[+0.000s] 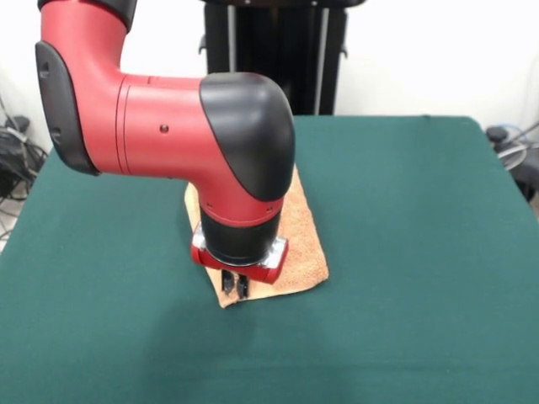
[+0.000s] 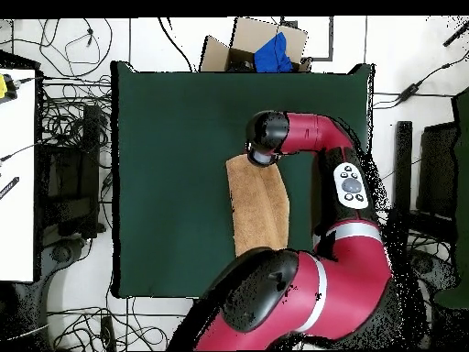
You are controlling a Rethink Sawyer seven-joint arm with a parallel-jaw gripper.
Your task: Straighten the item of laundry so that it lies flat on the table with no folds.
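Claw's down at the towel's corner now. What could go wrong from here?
1. The claw sits at the very edge of the towel, so it may catch only a thin bit and slip off.
2. The towel looks narrow, possibly folded; dragging could bunch it on the felt-like table instead of spreading it.

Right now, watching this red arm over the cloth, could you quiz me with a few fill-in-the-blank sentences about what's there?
1. The towel lies on a table whose top is dark ____.
2. The gripper hangs over the towel's ____ end in the front view.
3. In the overhead view, a cardboard box beyond the table holds something ____.

Missing words: green; near; blue
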